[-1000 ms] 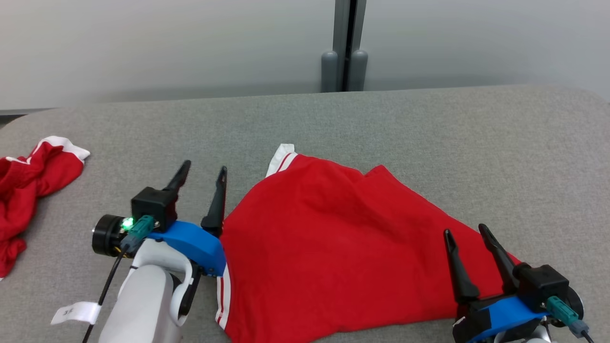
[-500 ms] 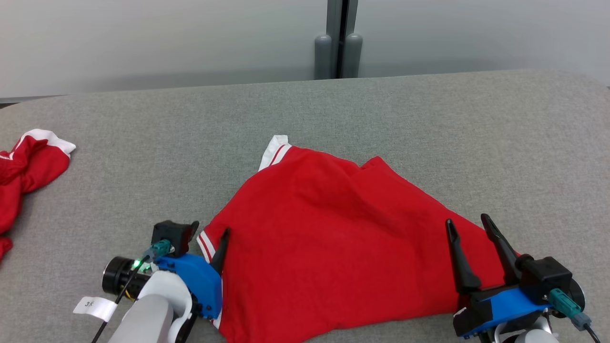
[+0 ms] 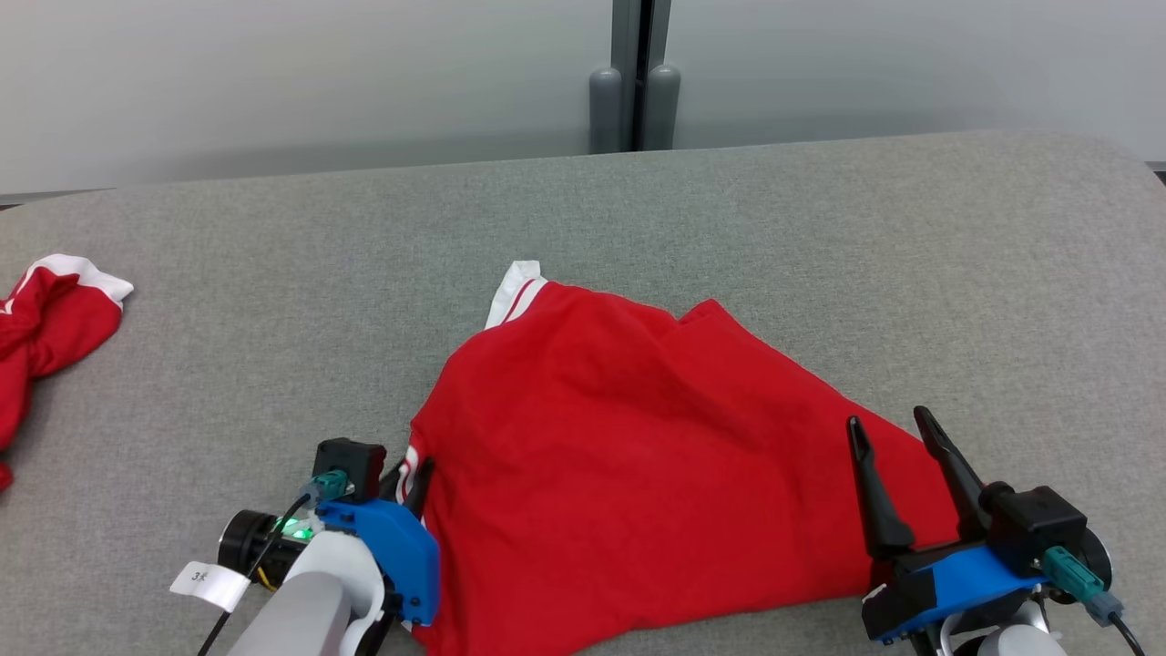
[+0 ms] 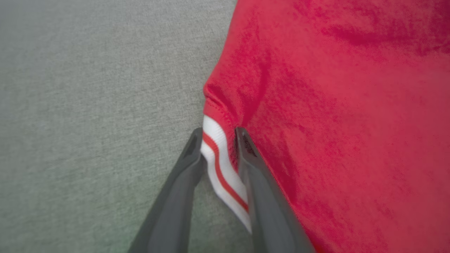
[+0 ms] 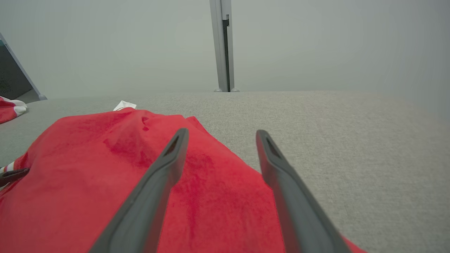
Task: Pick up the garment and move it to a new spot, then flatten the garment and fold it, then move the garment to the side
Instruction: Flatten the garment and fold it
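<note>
Red fabric garment (image 3: 638, 456) spread on grey upholstered surface (image 3: 820, 228) in head view, left gripper (image 3: 412, 472) at its left edge, left wrist view, jaws closing on the striped hem (image 4: 225, 175), right wrist view, right gripper (image 5: 222, 132) gaping above red cloth.

Left gripper (image 4: 218, 130) half closed, right gripper (image 5: 222, 131) spread wide

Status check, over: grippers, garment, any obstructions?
Left gripper straddling garment at its striped hem, grip unconfirmed. Right gripper open at garment's right corner. Garment spread, not folded. Second red cloth far left, not obstructing.
</note>
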### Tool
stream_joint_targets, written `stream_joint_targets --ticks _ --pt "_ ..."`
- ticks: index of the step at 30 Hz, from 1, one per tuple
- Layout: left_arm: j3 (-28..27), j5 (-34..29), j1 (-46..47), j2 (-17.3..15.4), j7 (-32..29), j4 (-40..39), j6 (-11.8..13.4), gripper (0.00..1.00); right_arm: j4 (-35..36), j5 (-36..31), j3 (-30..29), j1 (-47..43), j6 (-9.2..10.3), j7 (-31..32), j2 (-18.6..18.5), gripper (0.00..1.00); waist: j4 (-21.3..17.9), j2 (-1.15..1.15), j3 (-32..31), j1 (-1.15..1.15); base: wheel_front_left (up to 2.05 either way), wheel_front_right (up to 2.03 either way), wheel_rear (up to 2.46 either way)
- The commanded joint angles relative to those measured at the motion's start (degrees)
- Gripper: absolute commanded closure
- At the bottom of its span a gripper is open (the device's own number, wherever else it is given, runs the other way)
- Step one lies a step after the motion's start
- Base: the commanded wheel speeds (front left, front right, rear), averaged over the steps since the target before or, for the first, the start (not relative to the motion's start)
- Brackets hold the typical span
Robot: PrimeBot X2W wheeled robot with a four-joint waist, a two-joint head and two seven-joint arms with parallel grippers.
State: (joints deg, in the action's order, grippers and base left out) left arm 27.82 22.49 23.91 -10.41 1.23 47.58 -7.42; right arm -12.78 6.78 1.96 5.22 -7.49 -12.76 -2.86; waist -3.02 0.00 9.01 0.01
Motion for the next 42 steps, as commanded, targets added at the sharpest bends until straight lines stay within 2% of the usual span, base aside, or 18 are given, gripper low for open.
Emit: stream_joint_targets --ticks 1,8,15,22,29,35,42 --pt "0.7 0.4 1.0 0.3 0.8 0.9 -0.1 1.0 -0.1 0.5 -0.1 0.5 -0.01 -0.5 -0.1 0.0 -0.1 0.0 -0.1 -0.01 0.0 0.0 0.0" --pt "1.6 0.0 6.9 0.0 7.5 -1.6 -0.1 1.0 0.3 0.6 -0.7 -0.3 -0.01 -0.4 -0.1 0.0 0.2 0.0 -0.6 -0.01 0.0 0.0 0.0" --pt "1.5 -0.9 9.6 -1.0 9.8 -9.3 1.1 1.0 0.4 0.9 -1.4 -0.9 -0.01 -0.7 -0.1 0.0 1.5 0.0 -1.0 -0.01 0.0 0.0 0.0" --pt "1.4 -0.7 6.5 -3.5 7.6 -17.6 2.7 1.0 -0.1 1.1 -1.4 -1.1 -0.01 -1.0 -0.1 0.0 2.8 0.0 -1.7 -0.01 0.0 0.0 0.0" --pt "0.7 -0.2 4.8 -5.9 4.6 -24.2 4.5 1.0 -0.1 1.4 -0.6 0.1 -0.01 -1.1 -0.1 0.0 1.8 0.0 -0.7 -0.01 0.0 0.0 0.0" --pt "-0.2 0.0 7.7 -7.7 3.0 -27.0 4.6 1.0 0.0 1.4 -0.7 1.4 -0.01 -1.5 -0.1 0.0 -0.4 0.0 2.0 -0.01 0.0 0.0 0.0" --pt "-0.8 -0.6 13.1 -10.4 1.6 -25.6 3.5 1.0 0.6 1.6 -0.7 4.1 -0.01 -2.0 -0.1 0.0 -4.2 0.0 7.1 -0.01 0.0 0.0 0.0"
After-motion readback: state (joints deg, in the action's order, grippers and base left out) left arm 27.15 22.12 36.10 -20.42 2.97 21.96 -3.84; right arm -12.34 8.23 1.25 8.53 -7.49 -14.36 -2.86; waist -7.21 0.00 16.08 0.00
